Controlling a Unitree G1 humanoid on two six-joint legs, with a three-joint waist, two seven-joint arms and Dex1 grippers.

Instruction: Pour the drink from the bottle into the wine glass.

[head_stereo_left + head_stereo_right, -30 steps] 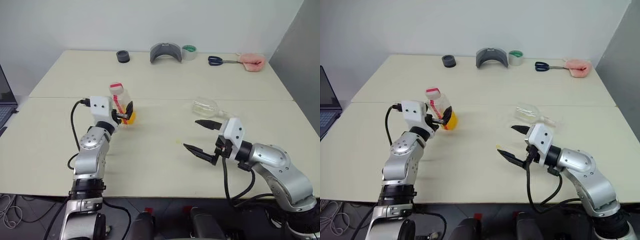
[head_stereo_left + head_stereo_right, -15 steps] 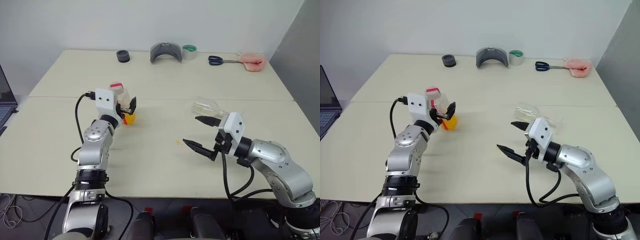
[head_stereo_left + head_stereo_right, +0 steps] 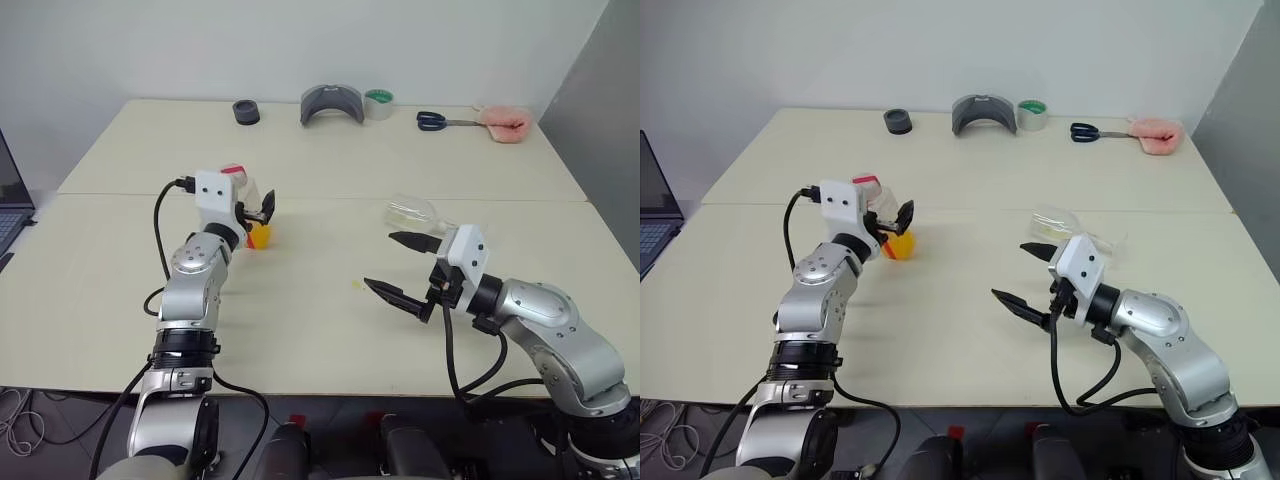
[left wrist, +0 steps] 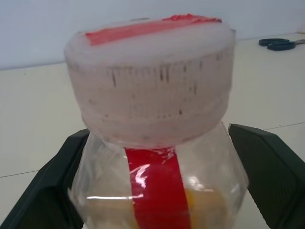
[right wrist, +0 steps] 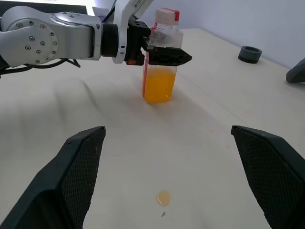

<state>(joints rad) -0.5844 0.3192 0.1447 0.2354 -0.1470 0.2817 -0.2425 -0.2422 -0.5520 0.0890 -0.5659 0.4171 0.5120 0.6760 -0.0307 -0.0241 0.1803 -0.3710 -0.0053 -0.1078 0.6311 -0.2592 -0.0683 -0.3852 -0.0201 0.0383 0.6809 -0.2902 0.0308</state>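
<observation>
- The desk (image 3: 330, 320) is a wide cream surface made of two tops joined along a seam that runs across it, and it carries everything here.
- The left gripper (image 3: 258, 212) reaches level over the desk's left half. Its black fingers (image 4: 43, 191) stand spread to either side of the bottle's shoulder, just below the cap; whether they press the plastic I cannot tell.
- The right gripper (image 3: 400, 268) hangs above the desk's right half with its jaws wide apart and nothing between them, pointing toward the left arm.
- A grey curved object (image 3: 331, 104) sits at the far edge of the desk, near the middle.
- The wine glass (image 3: 412, 212) lies on its side on the right half of the desk, just beyond the right gripper's far finger, with its stem pointing to the right.
- The bottle (image 5: 162, 59) stands upright on the desk between the left gripper's fingers, its cap on, a red strip running down its clear side.
- A pink cloth-like lump (image 3: 503, 124) lies at the far right corner, with blue-handled scissors (image 3: 440, 122) just to its left.
- The drink (image 5: 158, 85) fills the lower part of the bottle, orange-yellow.
- A roll of tape (image 3: 378, 103) with a green rim sits just right of the grey object, and a small dark round thing (image 3: 246, 112) sits to its left.
- A small orange drop (image 5: 163, 197) marks the bare desk between the two arms.
</observation>
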